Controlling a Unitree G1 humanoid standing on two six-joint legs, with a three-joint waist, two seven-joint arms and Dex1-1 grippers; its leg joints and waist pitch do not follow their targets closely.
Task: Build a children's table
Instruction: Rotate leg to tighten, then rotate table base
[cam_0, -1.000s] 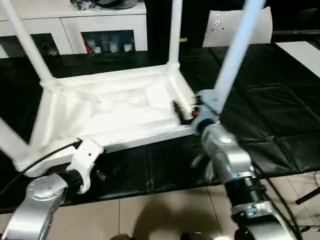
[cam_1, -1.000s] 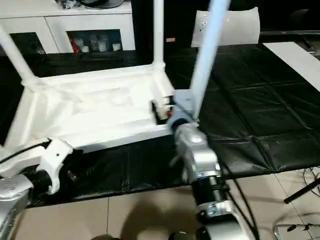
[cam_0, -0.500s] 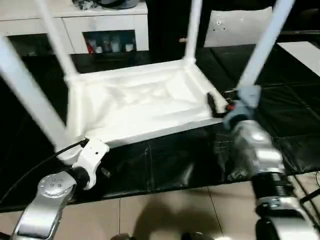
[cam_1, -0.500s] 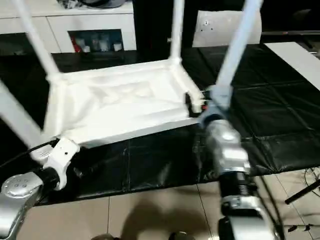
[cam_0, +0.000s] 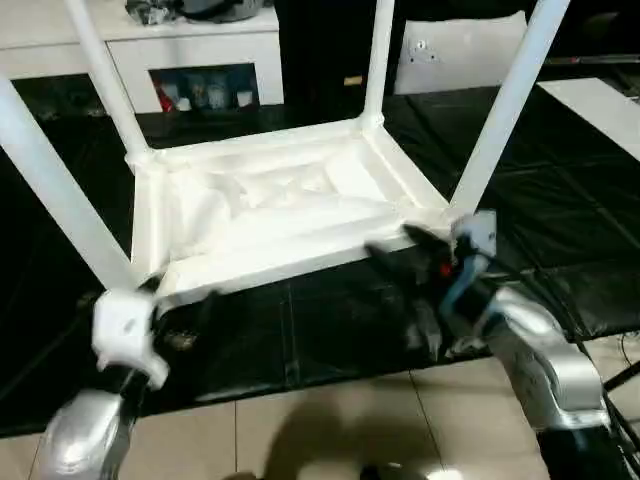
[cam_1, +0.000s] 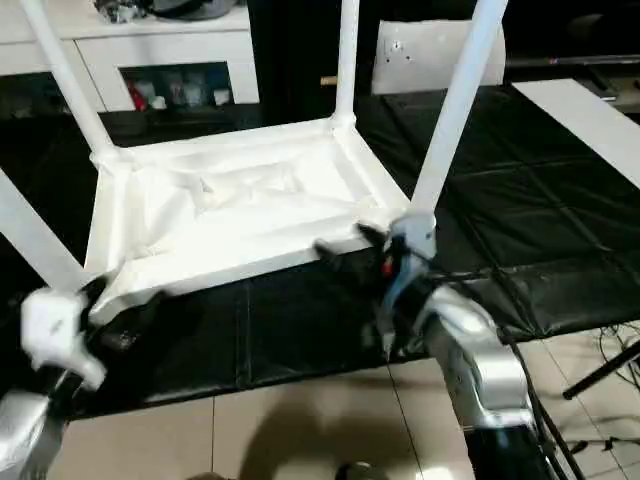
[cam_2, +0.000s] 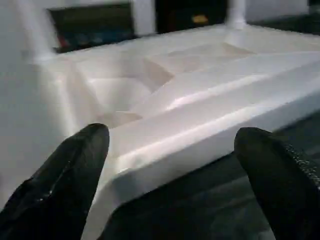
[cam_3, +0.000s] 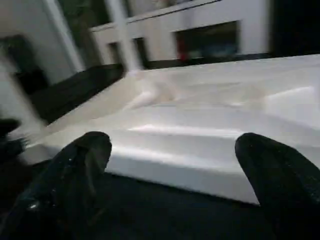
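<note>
Silver forearms, white wrist housing, black end effector fingers.

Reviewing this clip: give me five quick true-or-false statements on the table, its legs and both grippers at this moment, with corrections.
1. The children's table lies upside down on the black mat. True.
2. Only two legs are fitted. False: four legs stand up from the corners.
3. The right gripper is shut on a leg. False: its fingers are spread, holding nothing.
4. The left gripper is open, facing the table's edge. True.
5. A white cabinet stands behind the table. True.
</note>
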